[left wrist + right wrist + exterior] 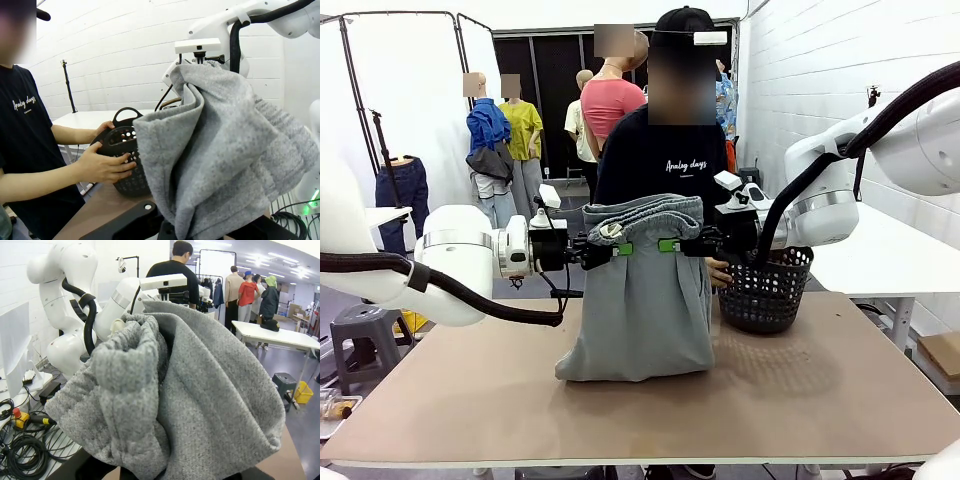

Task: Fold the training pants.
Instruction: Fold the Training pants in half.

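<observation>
A: Left gripper (616, 248) — state?

B: Clamped tight on the waistband of the training pants (645, 300), at their left edge, green pad showing against the grey. Right gripper (672, 245) the same at the opposite edge, pinched closed on the cloth.

A: Where do the pants sit?

B: Hanging between the two grippers, above the middle of the table (620, 410). Waistband gathered on top, legs dropping straight; the bottom edge rests bunched on the tabletop.

A: Wrist cameras?

B: Grey jersey bunched up close in both. Left wrist view: folds of fabric draped across the lens, the other arm behind.

A: Surroundings?

B: Black mesh basket (766, 288) just beside the pants, toward the robot's right, held just above the table. Person (665, 160) at the far side in a dark shirt; both hands (107, 162) are on the basket, one at the handle, one on the wall.
</observation>
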Tool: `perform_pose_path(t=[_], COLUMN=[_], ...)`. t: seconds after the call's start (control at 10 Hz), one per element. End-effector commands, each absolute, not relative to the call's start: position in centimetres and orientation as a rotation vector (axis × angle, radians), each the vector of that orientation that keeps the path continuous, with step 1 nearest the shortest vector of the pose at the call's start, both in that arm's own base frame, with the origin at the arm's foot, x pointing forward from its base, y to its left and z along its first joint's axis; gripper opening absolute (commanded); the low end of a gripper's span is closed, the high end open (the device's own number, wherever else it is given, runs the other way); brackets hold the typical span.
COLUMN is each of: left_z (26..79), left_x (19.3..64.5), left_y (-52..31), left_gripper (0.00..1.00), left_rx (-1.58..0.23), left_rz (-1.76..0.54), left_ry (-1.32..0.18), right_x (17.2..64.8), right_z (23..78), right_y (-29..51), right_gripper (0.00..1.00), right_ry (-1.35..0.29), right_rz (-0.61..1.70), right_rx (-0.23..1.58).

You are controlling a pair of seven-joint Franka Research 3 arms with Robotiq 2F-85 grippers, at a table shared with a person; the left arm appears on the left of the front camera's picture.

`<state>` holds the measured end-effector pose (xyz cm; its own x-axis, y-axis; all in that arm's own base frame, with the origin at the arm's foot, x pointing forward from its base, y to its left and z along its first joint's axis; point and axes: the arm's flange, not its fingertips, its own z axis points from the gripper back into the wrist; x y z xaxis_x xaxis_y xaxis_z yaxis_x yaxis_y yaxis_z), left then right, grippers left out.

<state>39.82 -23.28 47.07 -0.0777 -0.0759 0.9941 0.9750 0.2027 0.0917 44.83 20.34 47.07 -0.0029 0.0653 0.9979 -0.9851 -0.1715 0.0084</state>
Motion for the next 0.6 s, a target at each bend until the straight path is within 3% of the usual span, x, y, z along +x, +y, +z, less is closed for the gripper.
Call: perform_pose_path(t=[0.0, 0.5], left_z=[47.35, 46.97], left_x=[39.79, 40.38], left_y=[-23.43, -23.06], left_gripper=[0.0, 0.0], left_rx=[-0.953, -0.961], left_rz=[-1.143, -1.142], left_ry=[-1.319, -1.308], right_x=[44.76, 45.17], right_z=[47.2, 47.21], right_y=[20.36, 20.3], right_gripper=[0.0, 0.0], right_ry=[-1.079, -1.063], right_rz=[1.356, 1.367], right_rx=[1.302, 1.284])
